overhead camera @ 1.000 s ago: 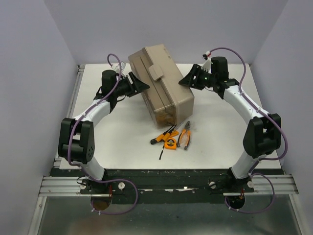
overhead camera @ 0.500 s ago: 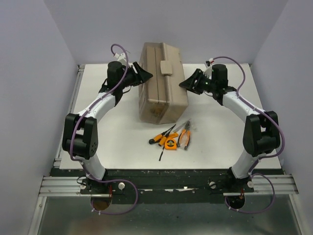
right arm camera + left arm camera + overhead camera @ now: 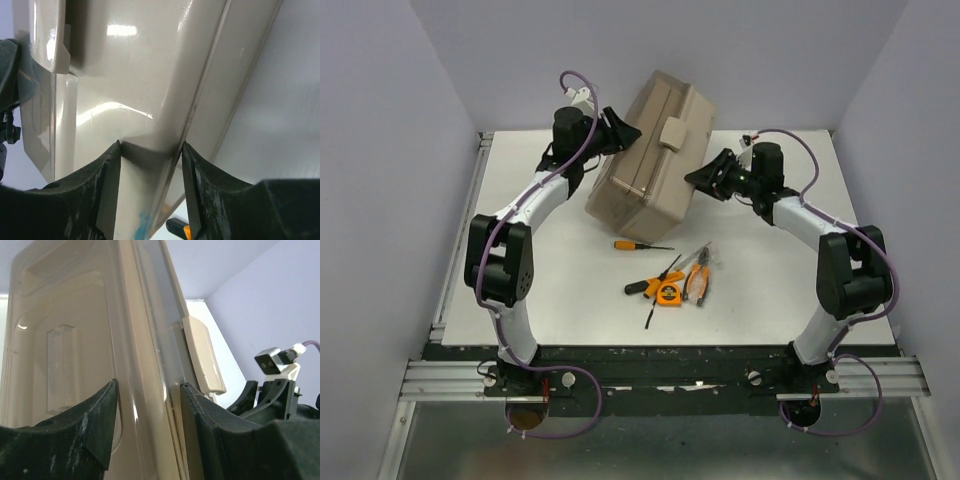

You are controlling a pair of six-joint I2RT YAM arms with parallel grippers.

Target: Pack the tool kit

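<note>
Left gripper (image 3: 620, 135), toward the far edge, left of centre: black fingers (image 3: 95, 425) part shut, closed on the rim of the large beige plastic toolbox (image 3: 650, 150). Pinch discernible in the left wrist view.

Toolbox at mid-width near the far edge, lid apparently shut, pale rectangular latch (image 3: 672, 133) facing up. Whole body tilted, lowest end toward the near left. Contact of that end with the white tabletop (image 3: 560, 290) not certain.

In front of the box, a lone orange-handled screwdriver (image 3: 640, 245). Closer to the near edge, a cluster of orange-and-black hand tools (image 3: 672, 285), none packed yet.

Right gripper (image 3: 705, 178), right of centre: fingers (image 3: 107, 190) likewise part shut, straddling a moulded ridge on the opposite flank.

Hazard, by judgement: loss of the box from two opposed pinches on smooth plastic, through uneven pressure or a small slide of either arm. Probable result: a drop or roll onto the loose tools below. Second hazard: with the latch closed, no way in for the tools without first setting the box level and opening it.

Relative position: toolbox directly between the two grippers and touching both, one side gripped by the left fingers, the other by the right.
</note>
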